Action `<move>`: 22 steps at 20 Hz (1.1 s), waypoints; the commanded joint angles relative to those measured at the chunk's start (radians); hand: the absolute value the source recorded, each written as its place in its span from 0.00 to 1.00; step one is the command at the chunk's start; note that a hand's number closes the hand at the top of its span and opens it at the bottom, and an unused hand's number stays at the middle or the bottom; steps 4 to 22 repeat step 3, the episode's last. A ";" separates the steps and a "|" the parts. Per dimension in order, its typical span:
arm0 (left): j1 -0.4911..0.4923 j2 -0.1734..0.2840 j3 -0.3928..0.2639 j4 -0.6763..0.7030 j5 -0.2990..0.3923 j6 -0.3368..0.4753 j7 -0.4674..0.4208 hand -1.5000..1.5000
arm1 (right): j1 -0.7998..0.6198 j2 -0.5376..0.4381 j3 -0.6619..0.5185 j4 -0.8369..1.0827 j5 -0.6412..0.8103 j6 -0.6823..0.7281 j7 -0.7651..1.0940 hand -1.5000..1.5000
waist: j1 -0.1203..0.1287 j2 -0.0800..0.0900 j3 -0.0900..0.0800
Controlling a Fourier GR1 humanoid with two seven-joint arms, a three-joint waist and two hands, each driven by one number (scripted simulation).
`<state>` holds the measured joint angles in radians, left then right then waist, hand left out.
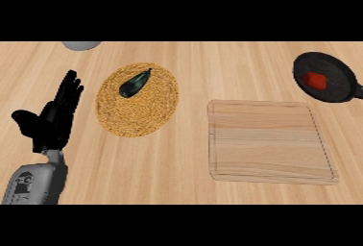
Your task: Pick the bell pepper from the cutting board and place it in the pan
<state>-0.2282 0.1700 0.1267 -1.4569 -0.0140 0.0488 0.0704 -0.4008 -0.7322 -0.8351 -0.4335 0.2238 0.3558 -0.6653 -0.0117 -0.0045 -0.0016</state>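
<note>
Wood-grain tabletop (184, 62) fills my head view from edge to edge. At the upper right I see the black pan (339, 85) with the red bell pepper (316, 80) lying inside it. The cutting board (269, 141) sits at centre right, below and left of the pan. A round woven mat (137, 108) lies left of the board, carrying a dark green vegetable (134, 83) on its upper part. A grey object (81, 45) is cut off by the top edge. My left robot hand (51, 122) rests at the left side, fingers straight and released, grasping nothing. My right robot hand does not show.
</note>
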 commanded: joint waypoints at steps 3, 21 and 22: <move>0.014 0.007 0.004 -0.013 0.001 -0.011 0.003 0.50 | 0.101 0.096 0.057 -0.276 -0.054 -0.045 0.133 0.00 | 0.001 0.000 0.000; 0.014 0.007 0.004 -0.013 0.001 -0.011 0.003 0.50 | 0.101 0.096 0.057 -0.276 -0.054 -0.045 0.133 0.00 | 0.001 0.000 0.000; 0.014 0.007 0.004 -0.013 0.001 -0.011 0.003 0.50 | 0.101 0.096 0.057 -0.276 -0.054 -0.045 0.133 0.00 | 0.001 0.000 0.000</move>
